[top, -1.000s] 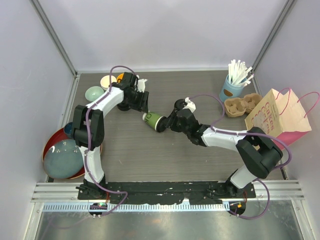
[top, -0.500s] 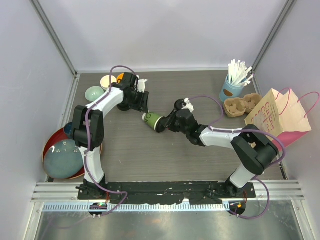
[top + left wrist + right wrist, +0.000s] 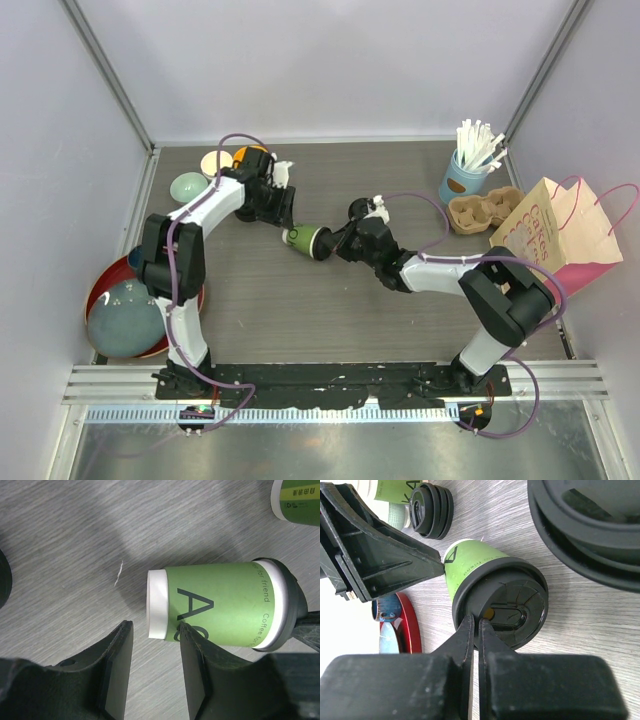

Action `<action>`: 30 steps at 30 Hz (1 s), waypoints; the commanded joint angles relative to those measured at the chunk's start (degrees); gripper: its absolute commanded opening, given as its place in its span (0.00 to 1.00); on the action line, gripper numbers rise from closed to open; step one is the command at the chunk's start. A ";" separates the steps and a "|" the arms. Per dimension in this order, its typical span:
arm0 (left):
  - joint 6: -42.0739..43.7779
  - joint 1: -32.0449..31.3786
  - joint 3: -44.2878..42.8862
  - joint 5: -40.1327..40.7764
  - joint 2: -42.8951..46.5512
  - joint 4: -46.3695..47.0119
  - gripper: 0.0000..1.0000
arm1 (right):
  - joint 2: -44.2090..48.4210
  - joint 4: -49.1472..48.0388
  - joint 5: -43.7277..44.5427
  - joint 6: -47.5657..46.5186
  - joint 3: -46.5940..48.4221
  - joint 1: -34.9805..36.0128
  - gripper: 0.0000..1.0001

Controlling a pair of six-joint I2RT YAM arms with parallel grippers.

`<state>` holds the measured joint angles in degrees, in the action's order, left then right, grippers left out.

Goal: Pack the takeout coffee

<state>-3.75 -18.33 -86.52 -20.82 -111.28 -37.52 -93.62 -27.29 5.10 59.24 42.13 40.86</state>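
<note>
**Green cup on its side between the two arms**

At the far left of the counter [image 3: 300, 320], a grey-blue bowl [image 3: 122, 320] sits in a red plate [image 3: 97, 285]. Behind them are a small teal bowl [image 3: 188, 185] and a cream disc [image 3: 215, 162].

Next comes the left arm. The left fingers [image 3: 187, 640] stand apart and hold nothing. They point at the white bottom rim of the cup [image 3: 303, 239], and one tip lies against its green wall just by that rim.

The cup lies on its side at mid-counter, with its base toward the left arm. Its black lid [image 3: 507, 607] is on and faces the right arm.

The right fingers [image 3: 466, 645] are clenched together, with their tips at the lid's edge. Whether they pinch a bit of the rim cannot be told.

A second cup [image 3: 296, 500] shows only in part beyond the first one, near a stack of black lids [image 3: 432, 512].

Further right stand a light-blue cup of white straws [image 3: 462, 182] and a brown pulp carrier [image 3: 485, 210] just beside it. A paper bag [image 3: 555, 235] with pink handles lies at the right edge.
</note>
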 commanded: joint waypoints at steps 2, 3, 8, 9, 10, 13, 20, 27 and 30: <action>2.43 -0.57 0.56 -1.51 3.43 -4.05 0.49 | 2.56 -1.81 0.79 -3.77 -0.38 0.18 0.01; 2.78 -0.48 0.39 -1.33 3.79 -4.58 0.51 | 3.00 -0.15 0.52 -4.83 -0.12 0.18 0.01; 4.01 1.36 -0.84 -0.81 6.60 -7.91 0.57 | 6.08 5.75 0.08 -13.70 2.16 0.71 0.01; 5.14 1.71 -1.45 -0.72 7.48 -8.53 0.59 | 6.52 7.50 -0.09 -14.76 2.60 0.80 0.01; 5.42 1.89 -1.72 -0.54 7.83 -9.06 0.60 | 6.70 8.64 -0.18 -15.81 3.74 0.89 0.01; 6.38 3.38 -2.51 -0.63 9.59 -10.73 0.61 | 7.23 14.61 -0.80 -20.91 7.24 1.94 0.01; 7.70 5.23 -2.34 -1.68 12.41 -12.84 0.62 | 6.26 39.37 3.50 -39.09 21.75 7.73 0.01; 7.53 6.11 -2.16 -2.91 12.76 -13.55 0.62 | 0.99 54.78 3.69 -57.72 35.45 11.52 0.01; 7.53 6.64 -2.07 -3.17 12.67 -14.16 0.62 | -2.34 61.46 4.65 -63.97 40.81 13.71 0.01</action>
<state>3.36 -12.58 -87.18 -22.17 -100.64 -50.37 -92.38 21.76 7.62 8.40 75.92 52.69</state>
